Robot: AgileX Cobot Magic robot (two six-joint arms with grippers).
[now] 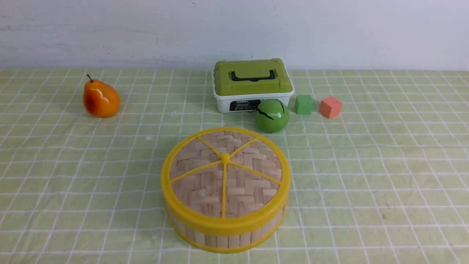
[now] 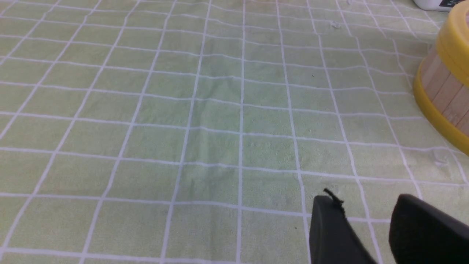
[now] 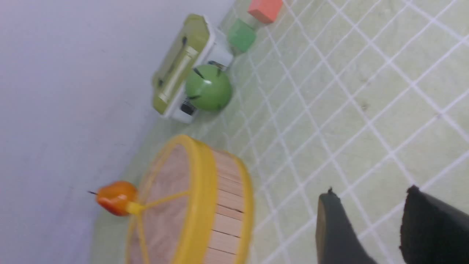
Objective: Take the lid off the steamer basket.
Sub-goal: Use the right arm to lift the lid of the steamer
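Observation:
The lid [image 1: 225,176], a woven bamboo disc with a yellow rim and yellow spokes, sits closed on the steamer basket [image 1: 223,238] at the front middle of the table. Neither arm shows in the front view. My left gripper [image 2: 366,201] is open and empty above bare cloth, with the basket's slatted wall [image 2: 445,95] off to one side, apart from it. My right gripper [image 3: 370,194] is open and empty above the cloth, apart from the basket [image 3: 227,216] and its lid [image 3: 165,205].
A white box with an olive-green lid [image 1: 253,84] stands behind the basket, with a green ball [image 1: 272,115] against it. A green cube [image 1: 304,104] and an orange cube [image 1: 330,106] lie to its right. A pear [image 1: 100,99] lies at the back left.

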